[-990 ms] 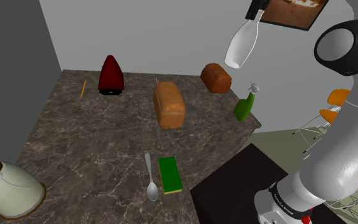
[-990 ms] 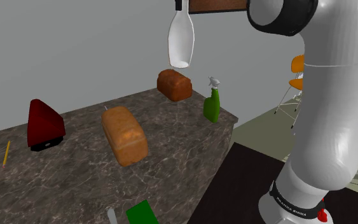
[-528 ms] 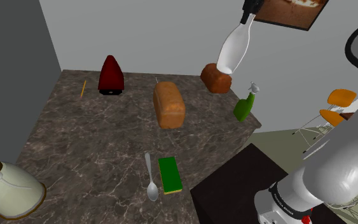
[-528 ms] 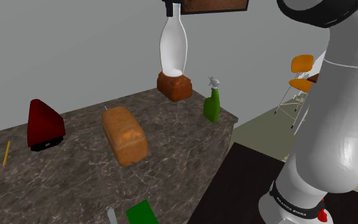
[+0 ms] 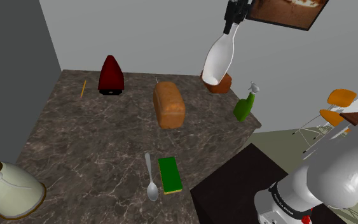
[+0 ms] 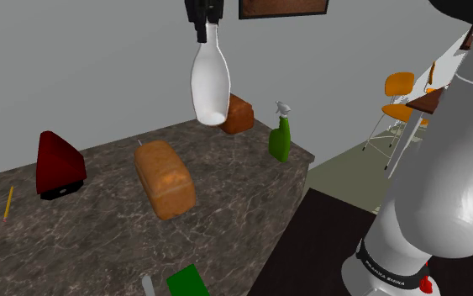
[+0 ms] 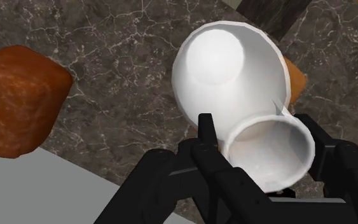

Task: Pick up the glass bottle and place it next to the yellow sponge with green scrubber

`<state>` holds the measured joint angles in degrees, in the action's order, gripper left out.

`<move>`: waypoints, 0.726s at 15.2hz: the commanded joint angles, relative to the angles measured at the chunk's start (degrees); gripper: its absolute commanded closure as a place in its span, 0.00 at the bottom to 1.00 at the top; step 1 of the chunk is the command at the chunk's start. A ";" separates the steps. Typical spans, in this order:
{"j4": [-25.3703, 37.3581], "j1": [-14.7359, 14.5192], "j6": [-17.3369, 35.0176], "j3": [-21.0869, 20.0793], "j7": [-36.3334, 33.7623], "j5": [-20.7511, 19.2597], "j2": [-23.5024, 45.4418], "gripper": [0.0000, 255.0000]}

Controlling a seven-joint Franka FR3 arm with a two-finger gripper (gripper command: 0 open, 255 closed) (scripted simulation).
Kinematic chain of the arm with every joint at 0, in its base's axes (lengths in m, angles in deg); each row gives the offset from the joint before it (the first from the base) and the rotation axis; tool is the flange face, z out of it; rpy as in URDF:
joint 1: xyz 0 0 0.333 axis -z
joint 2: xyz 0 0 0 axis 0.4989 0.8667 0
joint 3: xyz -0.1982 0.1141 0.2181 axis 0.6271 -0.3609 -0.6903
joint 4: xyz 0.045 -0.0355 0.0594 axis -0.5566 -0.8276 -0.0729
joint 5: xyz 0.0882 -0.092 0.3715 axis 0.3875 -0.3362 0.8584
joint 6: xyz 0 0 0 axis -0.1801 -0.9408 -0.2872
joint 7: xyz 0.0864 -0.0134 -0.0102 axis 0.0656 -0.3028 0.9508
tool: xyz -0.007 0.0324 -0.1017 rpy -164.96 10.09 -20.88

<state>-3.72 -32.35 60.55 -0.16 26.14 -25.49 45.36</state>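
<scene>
Holding the white bottle [image 5: 218, 58] by its neck in clamped jaws, high over the counter [image 5: 75, 146], with the green-topped sponge [image 5: 169, 174] well off toward seven o'clock in the shoulder view.

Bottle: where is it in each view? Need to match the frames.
Shoulder view: the white bottle hangs from the gripper, upper right of middle, its base in front of the darker loaf.
Second exterior view: bottle at top middle, up-left of the darker loaf.
Wrist view: bottle clasped at the neck by the gripper.
Shared landmark: the darker loaf.
</scene>
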 commanded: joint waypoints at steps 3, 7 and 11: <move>-6.47 -2.73 3.84 -2.97 -5.72 -0.16 -2.74 1.00; -10.46 -5.13 6.87 -5.84 -10.98 -0.02 -3.72 1.00; -13.16 -7.49 9.69 -8.69 -16.16 0.16 -3.63 1.00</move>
<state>-16.53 -39.19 69.51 -8.07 11.49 -25.39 41.42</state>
